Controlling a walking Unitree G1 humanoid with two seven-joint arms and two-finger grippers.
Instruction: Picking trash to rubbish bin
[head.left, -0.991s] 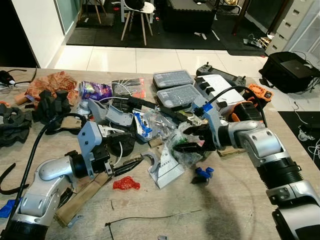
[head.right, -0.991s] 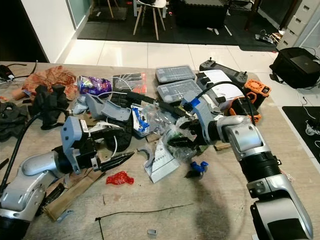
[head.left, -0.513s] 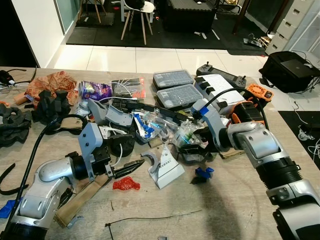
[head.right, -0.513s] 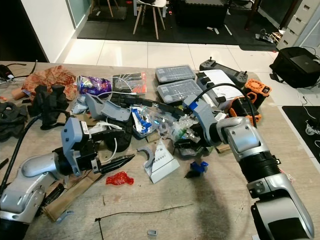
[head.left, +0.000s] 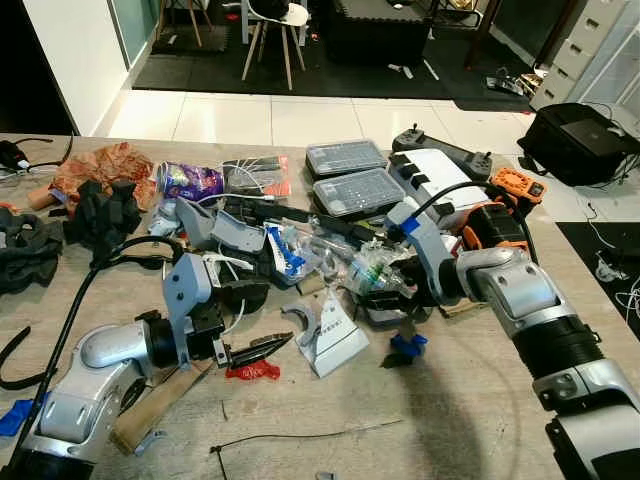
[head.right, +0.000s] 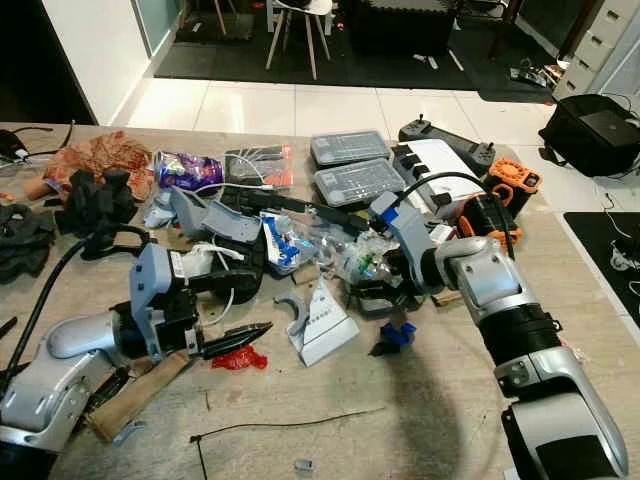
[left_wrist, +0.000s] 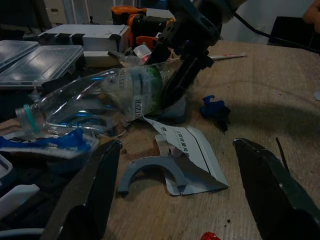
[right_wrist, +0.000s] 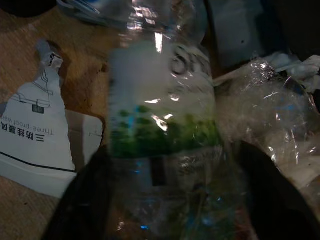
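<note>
My right fingers (head.left: 385, 292) are clamping a crushed clear plastic bottle (left_wrist: 107, 97) with a green label, holding it just above the heap of clutter in the middle of the desk (head.left: 470, 400). A second ago these fingers were in about the same spot; now they are still sitting there, with the bottle pulled up between them. My left fingers (head.left: 258, 349) are spread apart, as the left wrist view shows, and are hovering just over a small red scrap (head.left: 252, 371) on the desk; earlier they were pointing a little higher, away from it.

Around the bottle, a torn white paper packet (head.left: 328, 335) is propped up like a tent beside a grey curved plastic piece (left_wrist: 150, 171), and a blue clip (head.left: 408, 345) is resting just under my right wrist. A purple snack bag (head.left: 190, 181), a black glove (head.left: 105, 212) and an orange tool (head.left: 515, 185) are crowding the far side. A thin black cable tie (head.left: 300, 435) is stretching across the near edge.
</note>
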